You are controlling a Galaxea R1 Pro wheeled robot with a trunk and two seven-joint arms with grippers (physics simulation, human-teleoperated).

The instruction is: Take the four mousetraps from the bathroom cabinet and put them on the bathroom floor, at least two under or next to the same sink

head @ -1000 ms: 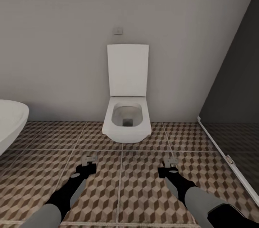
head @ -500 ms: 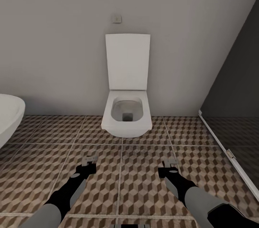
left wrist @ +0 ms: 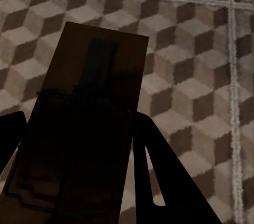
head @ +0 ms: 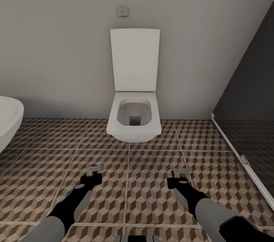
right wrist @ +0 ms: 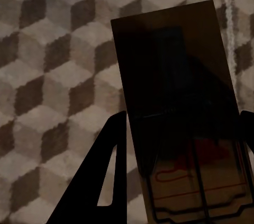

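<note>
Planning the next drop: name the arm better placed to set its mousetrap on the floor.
Neither clearly: the left pincer and right pincer each grip a mousetrap, level above the bathroom floor. No sink visible.

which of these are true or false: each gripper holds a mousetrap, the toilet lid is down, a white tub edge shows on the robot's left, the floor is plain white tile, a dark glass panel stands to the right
1. Each gripper holds a mousetrap. True: the left gripper is shut on a mousetrap, and the right gripper on another mousetrap.
2. The toilet lid is down. False: the toilet has its lid raised against the wall.
3. A white tub edge shows on the robot's left. True: the bathtub.
4. The floor is plain white tile. False: the bathroom floor has a brown and cream cube pattern.
5. A dark glass panel stands to the right. True: the glass panel.
</note>
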